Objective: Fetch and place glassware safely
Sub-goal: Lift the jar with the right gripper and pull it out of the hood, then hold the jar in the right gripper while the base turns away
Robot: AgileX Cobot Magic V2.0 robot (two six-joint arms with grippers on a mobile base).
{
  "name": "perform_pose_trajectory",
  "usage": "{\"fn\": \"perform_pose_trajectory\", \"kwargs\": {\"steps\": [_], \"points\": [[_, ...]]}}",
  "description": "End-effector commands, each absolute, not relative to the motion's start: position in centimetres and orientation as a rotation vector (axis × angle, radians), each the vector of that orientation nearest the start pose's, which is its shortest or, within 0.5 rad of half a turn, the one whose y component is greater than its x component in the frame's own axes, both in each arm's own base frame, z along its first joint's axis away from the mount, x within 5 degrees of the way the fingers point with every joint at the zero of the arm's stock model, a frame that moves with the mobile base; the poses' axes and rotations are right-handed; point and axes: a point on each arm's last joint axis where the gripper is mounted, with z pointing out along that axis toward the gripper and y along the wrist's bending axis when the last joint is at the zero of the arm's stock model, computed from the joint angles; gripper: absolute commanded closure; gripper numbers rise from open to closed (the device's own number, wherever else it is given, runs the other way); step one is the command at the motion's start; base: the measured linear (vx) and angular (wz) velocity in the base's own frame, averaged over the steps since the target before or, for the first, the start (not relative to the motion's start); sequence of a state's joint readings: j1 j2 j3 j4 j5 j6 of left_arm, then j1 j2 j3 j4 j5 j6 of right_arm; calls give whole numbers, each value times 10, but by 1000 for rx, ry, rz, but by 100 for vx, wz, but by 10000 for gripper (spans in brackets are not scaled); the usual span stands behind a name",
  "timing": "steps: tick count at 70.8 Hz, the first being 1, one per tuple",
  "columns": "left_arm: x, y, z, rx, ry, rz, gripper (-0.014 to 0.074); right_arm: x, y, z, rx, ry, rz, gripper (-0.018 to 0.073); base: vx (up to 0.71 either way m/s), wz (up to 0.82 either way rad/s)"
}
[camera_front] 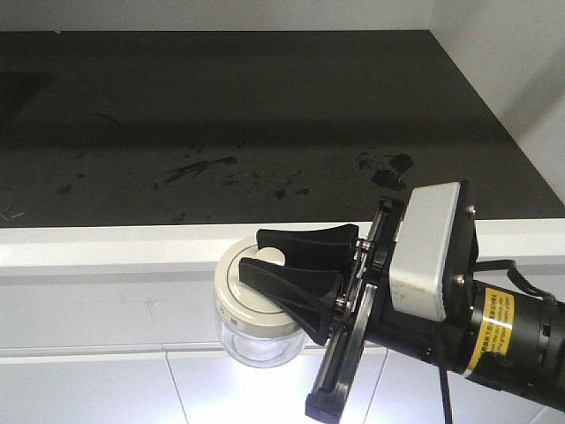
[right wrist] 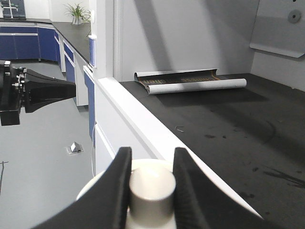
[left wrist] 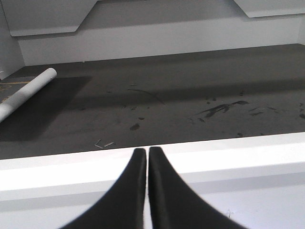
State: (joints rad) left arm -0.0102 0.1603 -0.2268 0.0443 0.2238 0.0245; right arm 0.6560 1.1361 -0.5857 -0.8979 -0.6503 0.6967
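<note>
Gripping glass jar (camera_front: pixel 258 343) by lid knob (right wrist: pixel 152 192), right fingers (camera_front: pixel 291 290) clenched.
Holds it before the white worktop (camera_front: pixel 132 240) edge; presses left fingers (left wrist: pixel 127 193) together, empty; bears unreadable yellow label (camera_front: pixel 499 329) on arm.

Jar (camera_front: pixel 256 349) of clear glossy glass; lid (camera_front: pixel 228 291) smooth, off-white, matt plastic by its look; fingers (camera_front: pixel 305 243) matt black plastic; worktop (camera_front: pixel 265 97) matt black, scuffed; its edge (camera_front: pixel 132 238) smooth white

The front view looks steeply down on the counter (camera_front: pixel 265 97), the left wrist view low across it, the right wrist view along its edge; all share its dark top.
</note>
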Motion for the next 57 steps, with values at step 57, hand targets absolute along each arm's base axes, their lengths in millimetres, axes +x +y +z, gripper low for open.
{"fn": "perform_pose_trajectory", "kwargs": {"steps": [57], "points": [[63, 0, 274, 50, 1556, 37, 603, 151, 175, 324, -910, 1232, 888, 559, 0, 2]]}}
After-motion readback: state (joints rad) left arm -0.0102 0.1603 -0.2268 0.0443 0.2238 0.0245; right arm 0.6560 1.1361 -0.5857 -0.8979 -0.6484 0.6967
